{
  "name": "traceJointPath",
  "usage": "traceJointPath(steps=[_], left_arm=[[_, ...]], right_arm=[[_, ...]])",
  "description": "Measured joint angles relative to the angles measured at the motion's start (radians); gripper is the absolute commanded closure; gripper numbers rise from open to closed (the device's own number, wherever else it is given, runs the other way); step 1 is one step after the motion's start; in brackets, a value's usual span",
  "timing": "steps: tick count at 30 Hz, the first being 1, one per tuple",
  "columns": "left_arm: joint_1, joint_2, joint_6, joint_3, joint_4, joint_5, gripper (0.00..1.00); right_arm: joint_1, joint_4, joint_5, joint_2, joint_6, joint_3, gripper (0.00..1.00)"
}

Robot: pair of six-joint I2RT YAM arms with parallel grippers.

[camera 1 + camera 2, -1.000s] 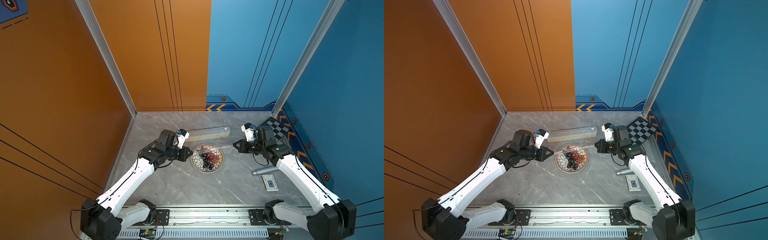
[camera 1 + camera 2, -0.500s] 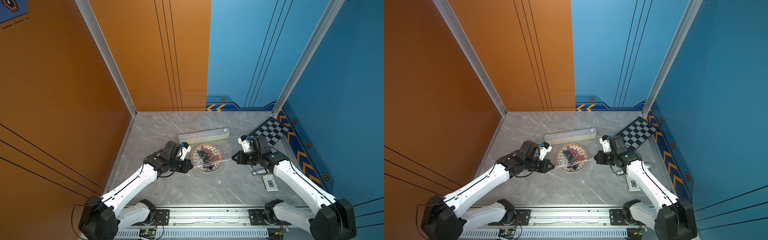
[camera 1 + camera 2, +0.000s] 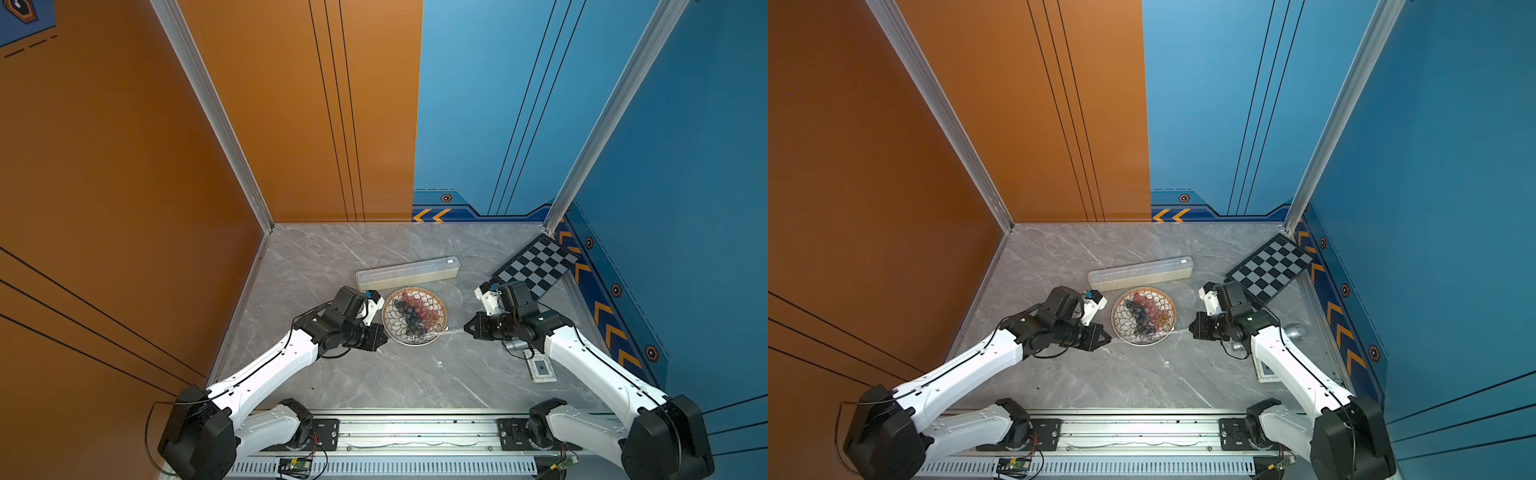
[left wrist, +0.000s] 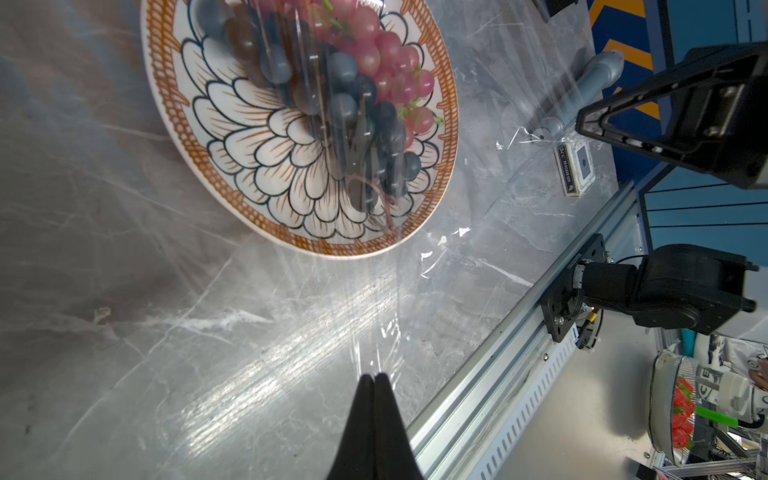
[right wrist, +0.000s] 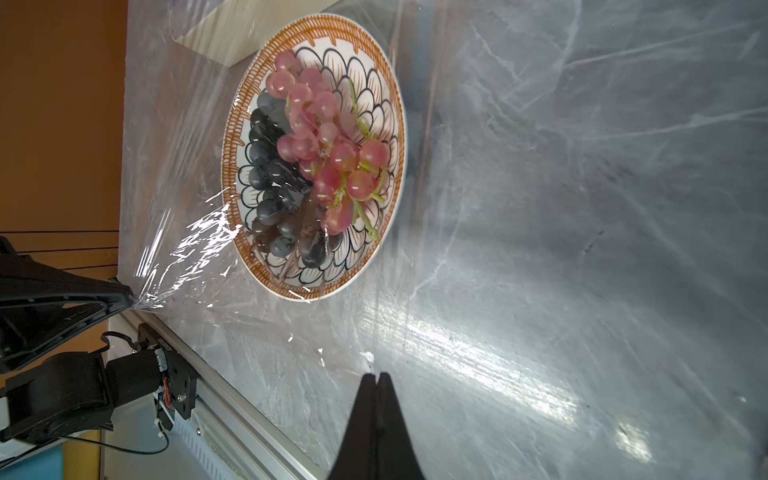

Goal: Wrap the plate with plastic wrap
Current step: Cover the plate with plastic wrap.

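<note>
The plate [image 3: 398, 332] [image 3: 1124, 329] of red and dark grapes sits mid-table, just in front of the cream dispenser box [image 3: 407, 272] [image 3: 1140, 273]. The plastic wrap [image 4: 332, 316] [image 5: 187, 249] lies stretched over the plate [image 4: 266, 158] [image 5: 374, 104] and runs back to the box. My left gripper [image 3: 385, 340] [image 3: 1109, 341] [image 4: 375, 376] is shut on the film's corner at the plate's near left edge. My right gripper [image 3: 465, 328] [image 3: 1190, 326] [image 5: 376, 375] is shut on the other corner, right of the plate, with a taut strip of plastic wrap [image 3: 455, 331] between them.
A chessboard [image 3: 536, 266] leans at the back right wall. A grey cylinder [image 3: 1291, 331] and a small card box [image 3: 540, 368] lie under and behind the right arm. The metal rail [image 3: 415, 436] runs along the table's front edge.
Both grippers have come toward the front of the table, from beside the dispenser box to the plate's near edge, drawing the film over the grapes.
</note>
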Motion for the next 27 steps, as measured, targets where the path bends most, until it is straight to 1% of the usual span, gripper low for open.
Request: traceJointPath(steps=[6, 13, 27], left_arm=[[-0.001, 0.000, 0.000, -0.030, 0.002, 0.000, 1.00], [-0.008, 0.008, 0.000, -0.039, 0.004, 0.000, 1.00], [-0.027, 0.083, 0.001, -0.059, 0.018, 0.000, 1.00]], right_arm=[[0.000, -0.008, 0.005, 0.009, 0.000, -0.021, 1.00], [0.010, -0.008, 0.006, 0.064, -0.002, -0.028, 1.00], [0.035, 0.003, 0.008, 0.147, -0.004, -0.036, 1.00]])
